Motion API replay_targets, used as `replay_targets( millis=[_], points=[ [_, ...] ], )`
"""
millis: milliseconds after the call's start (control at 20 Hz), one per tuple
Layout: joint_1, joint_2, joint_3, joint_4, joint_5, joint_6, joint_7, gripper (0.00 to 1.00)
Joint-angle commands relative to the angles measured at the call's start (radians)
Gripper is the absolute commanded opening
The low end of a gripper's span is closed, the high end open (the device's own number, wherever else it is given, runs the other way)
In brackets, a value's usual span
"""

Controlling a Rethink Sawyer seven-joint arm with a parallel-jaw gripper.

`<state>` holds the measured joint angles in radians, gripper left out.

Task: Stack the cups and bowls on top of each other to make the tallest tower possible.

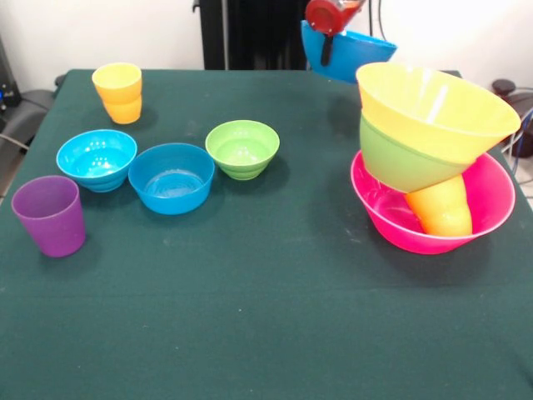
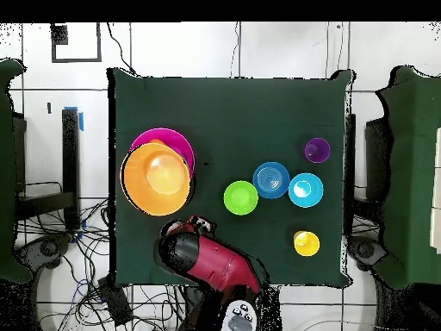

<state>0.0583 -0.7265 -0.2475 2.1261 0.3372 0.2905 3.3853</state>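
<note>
From the front, the gripper point(image 1: 329, 33) hangs behind the tower point(image 1: 433, 167), its jaws clamped on the rim of a blue bowl point(image 1: 354, 54), lifted clear of the table point(image 1: 266, 317). I'd say it's mid-carry; next it must settle gently on that tilted yellow bowl point(image 1: 433, 104).

Overhead, the arm hides the bowl.
</note>
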Motion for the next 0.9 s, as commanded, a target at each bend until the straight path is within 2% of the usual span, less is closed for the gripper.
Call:
replay_targets(
  millis=[50, 400, 900],
  points=[
    [0.074, -0.092, -0.01, -0.032, 0.005, 0.199, 0.089, 0.0],
    [0.105, -0.148, -0.059, -0.043, -0.009, 0.295, 0.086, 0.0],
    [0.149, -0.155, -0.112, -0.079, -0.012, 0.353, 0.101, 0.0]
  ],
)
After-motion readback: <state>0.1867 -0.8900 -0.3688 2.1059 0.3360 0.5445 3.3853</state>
